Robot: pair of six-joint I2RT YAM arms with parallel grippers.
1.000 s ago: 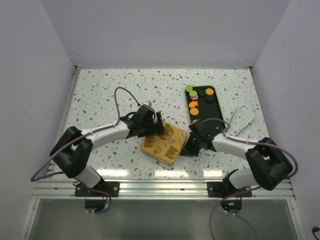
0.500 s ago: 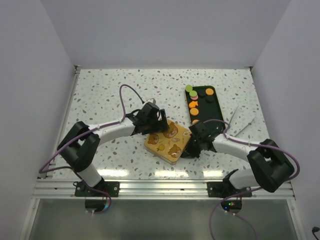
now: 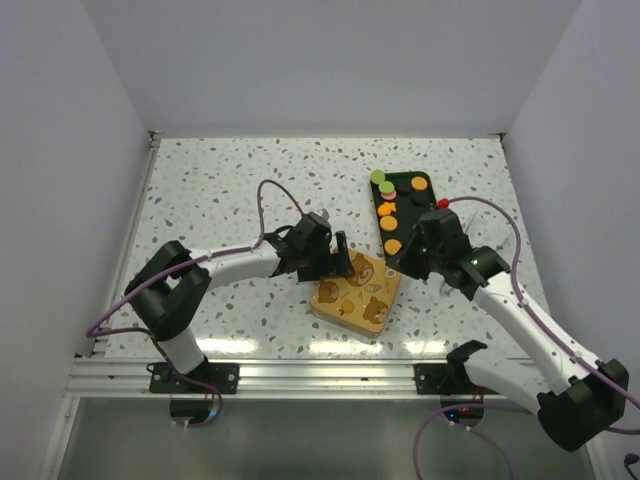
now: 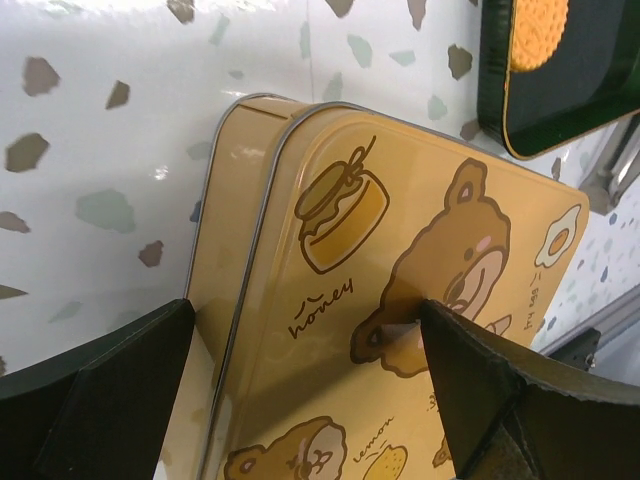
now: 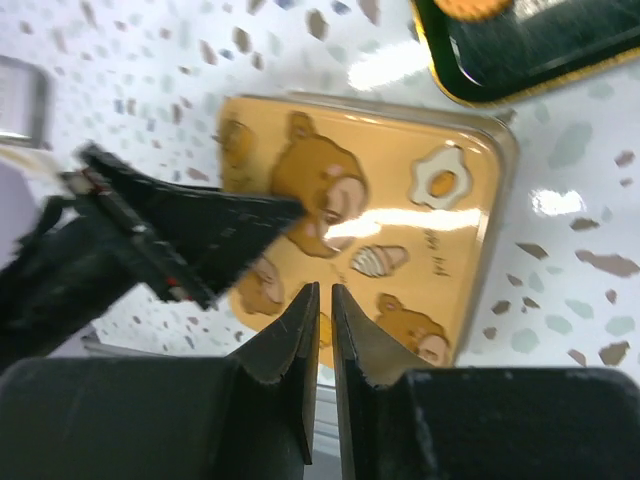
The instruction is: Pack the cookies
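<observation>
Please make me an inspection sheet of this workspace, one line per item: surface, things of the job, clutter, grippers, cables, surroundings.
Surface: white speckled table, glossy.
Job's things: cookies, orange, green, pink and dark discs, lie in the dark tray; the bear-printed tin lies closed, nearer the arms than the tray.
Clutter: slim pale utensils to the right of the tray, partly hidden by the right arm.
Grippers: left gripper open, fingers astride the tin's edge; right gripper shut on nothing, pointing towards the tin.
Cables: purple cables loop off both arms, none across tin or tray.
Surroundings: plain white walls on three sides; metal rail at the near edge.
</observation>
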